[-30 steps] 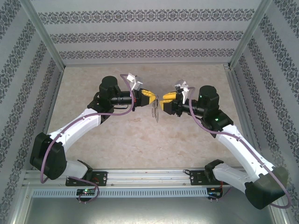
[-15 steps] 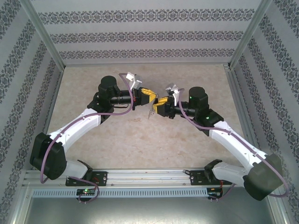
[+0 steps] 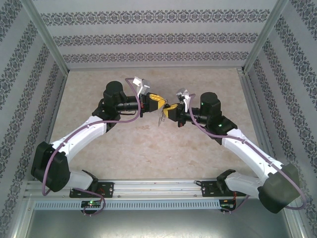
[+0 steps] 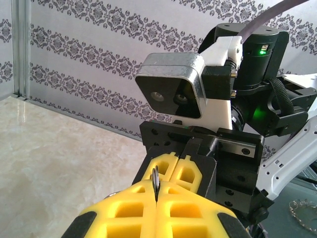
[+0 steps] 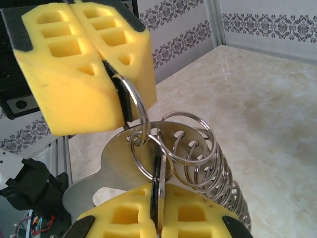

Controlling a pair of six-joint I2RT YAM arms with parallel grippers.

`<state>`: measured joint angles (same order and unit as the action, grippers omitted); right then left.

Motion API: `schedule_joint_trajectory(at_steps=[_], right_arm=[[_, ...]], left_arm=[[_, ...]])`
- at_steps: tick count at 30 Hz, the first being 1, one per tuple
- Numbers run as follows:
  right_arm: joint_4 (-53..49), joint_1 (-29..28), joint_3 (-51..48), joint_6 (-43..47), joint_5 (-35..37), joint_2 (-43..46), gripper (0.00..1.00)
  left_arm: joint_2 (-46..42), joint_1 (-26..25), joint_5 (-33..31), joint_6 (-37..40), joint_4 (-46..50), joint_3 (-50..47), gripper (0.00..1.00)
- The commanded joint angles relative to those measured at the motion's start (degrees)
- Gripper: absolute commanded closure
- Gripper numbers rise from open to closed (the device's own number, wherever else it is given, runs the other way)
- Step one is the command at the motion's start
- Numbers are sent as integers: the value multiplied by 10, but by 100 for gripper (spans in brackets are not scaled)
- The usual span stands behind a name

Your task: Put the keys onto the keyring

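Your right gripper [image 5: 157, 198] has just swung in and snapped shut on the keyring [image 5: 116, 163], lower centre of the right wrist view. The left gripper [image 5: 115, 111], upper left, stays clamped on a split ring of it. Both ends are pinned in mid-air now, so threading looks ready to go.

Left pincer [image 3: 159, 101] and right pincer [image 3: 170, 108] tip to tip, keyring [image 3: 161, 119] between them.

It was a robot lab cell: aluminium frame posts [image 3: 47, 37], damask-patterned wall panels [image 3: 148, 37], marble-look tabletop [image 3: 143, 153], arms [image 3: 84, 131] bolted to a rail [image 3: 158, 184].
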<state>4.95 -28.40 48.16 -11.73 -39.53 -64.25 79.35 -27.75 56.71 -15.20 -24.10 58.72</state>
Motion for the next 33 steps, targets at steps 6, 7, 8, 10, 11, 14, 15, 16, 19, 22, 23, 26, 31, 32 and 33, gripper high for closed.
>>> schedule_joint_trajectory(at_steps=[6, 7, 8, 10, 11, 14, 15, 16, 19, 22, 23, 26, 31, 32, 33], right_arm=[[-25, -28, -16, 19, -44, -1, 100], [-28, -30, -15, 21, -49, -2, 100], [-31, -34, -13, 24, -52, -5, 100], [-35, -40, -10, 27, -56, -10, 100], [-37, -41, -7, 29, -59, -13, 100], [-42, -46, 2, 31, -57, -21, 100], [-43, -46, 5, 31, -52, -24, 100], [-43, -46, 7, 30, -44, -24, 100], [-47, -40, 0, 28, -10, -15, 76], [-42, -9, -18, 17, -5, 17, 68], [-38, 3, -25, 11, -7, 32, 68], [-12, 40, -56, -20, 6, 88, 63], [68, 71, -86, -84, 39, 138, 57], [76, 71, -82, -91, 40, 136, 57], [88, 71, -78, -100, 40, 132, 57]], left_arm=[[-19, -4, -3, -10, -55, -5, 100], [-20, -3, -3, -10, -56, -5, 100], [-18, -3, -2, -10, -56, -5, 100], [-17, -3, -2, -12, -57, -5, 100], [-17, -3, -3, -11, -58, -5, 100], [-14, -3, -1, -17, -65, -5, 100], [-13, -3, 0, -18, -68, -5, 100], [-13, -3, 0, -20, -70, -6, 100], [-13, -3, -1, -22, -75, -7, 100], [-12, -3, -2, -26, -82, -9, 100], [-12, -3, -1, -27, -82, -9, 100], [-11, -3, 0, -31, -87, -10, 100], [-7, -3, 0, -38, -99, -12, 100], [-5, -3, 0, -39, -100, -13, 100], [-5, -3, 1, -41, -102, -13, 100]])
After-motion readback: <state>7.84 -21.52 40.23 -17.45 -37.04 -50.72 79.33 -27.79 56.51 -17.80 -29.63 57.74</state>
